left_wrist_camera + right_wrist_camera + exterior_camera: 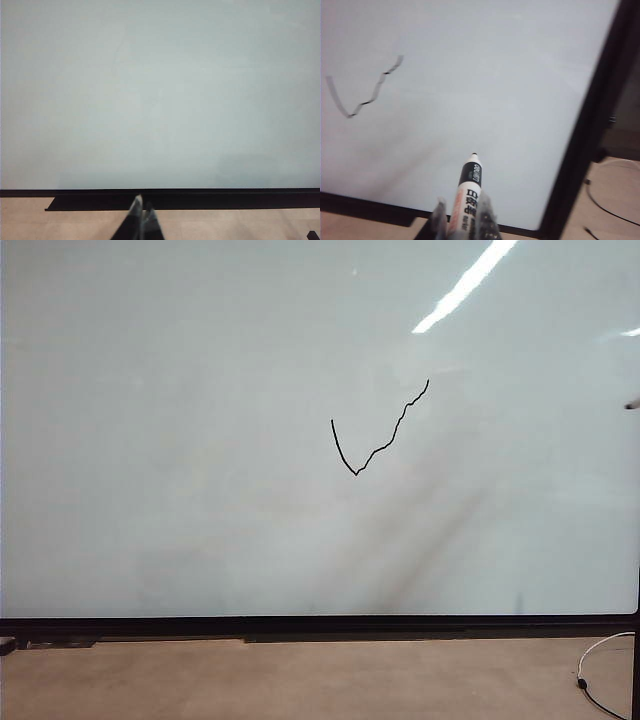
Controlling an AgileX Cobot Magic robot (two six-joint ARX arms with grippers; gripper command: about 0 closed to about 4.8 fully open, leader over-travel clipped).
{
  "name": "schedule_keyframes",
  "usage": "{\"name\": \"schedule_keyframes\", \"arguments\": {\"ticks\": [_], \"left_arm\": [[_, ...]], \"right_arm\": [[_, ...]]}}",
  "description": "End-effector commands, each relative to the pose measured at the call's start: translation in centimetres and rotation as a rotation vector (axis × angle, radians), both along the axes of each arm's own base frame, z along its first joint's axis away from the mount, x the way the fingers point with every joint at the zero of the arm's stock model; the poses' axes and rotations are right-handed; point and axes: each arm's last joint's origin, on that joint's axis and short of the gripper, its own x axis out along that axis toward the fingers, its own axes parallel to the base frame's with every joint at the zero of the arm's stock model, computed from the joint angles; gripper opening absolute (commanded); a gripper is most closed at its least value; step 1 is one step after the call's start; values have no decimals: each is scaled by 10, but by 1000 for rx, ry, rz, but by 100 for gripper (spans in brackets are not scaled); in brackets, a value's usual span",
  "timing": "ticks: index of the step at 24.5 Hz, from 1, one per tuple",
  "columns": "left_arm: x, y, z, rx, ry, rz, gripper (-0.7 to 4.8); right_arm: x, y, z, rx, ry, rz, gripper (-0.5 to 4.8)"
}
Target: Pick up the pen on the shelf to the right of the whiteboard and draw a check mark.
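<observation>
The whiteboard (200, 440) fills the exterior view and carries a thin black check mark (375, 445). In the right wrist view my right gripper (462, 201) is shut on the pen (468, 187), a white marker with black printing. Its dark tip points at the bare board, well away from the check mark (365, 95), and I cannot tell whether it touches. In the exterior view only a small dark tip (632, 403) shows at the right edge. My left gripper (143, 204) is shut and empty, low in front of the board's black bottom frame (200, 192). The shelf is out of view.
A black ledge (400, 637) runs under the board above a tan surface (300, 680). The board's black side frame (590, 130) stands beside the pen. A white cable (600, 665) lies at the lower right, and dark cables (605, 205) lie beyond the frame.
</observation>
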Motion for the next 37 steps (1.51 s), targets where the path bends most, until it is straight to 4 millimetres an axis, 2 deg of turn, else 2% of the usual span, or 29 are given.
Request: {"name": "schedule_keyframes", "arguments": {"ticks": [1, 16, 37], "left_arm": [[0, 0, 2, 4, -15, 0, -4], [0, 0, 2, 4, -15, -1, -5], [0, 0, 2, 4, -15, -1, -5]], "right_arm": [[0, -3, 4, 1, -29, -31, -4], [0, -16, 9, -26, -87, -148, -4], [0, -15, 6, -24, -54, -146, -1]]}}
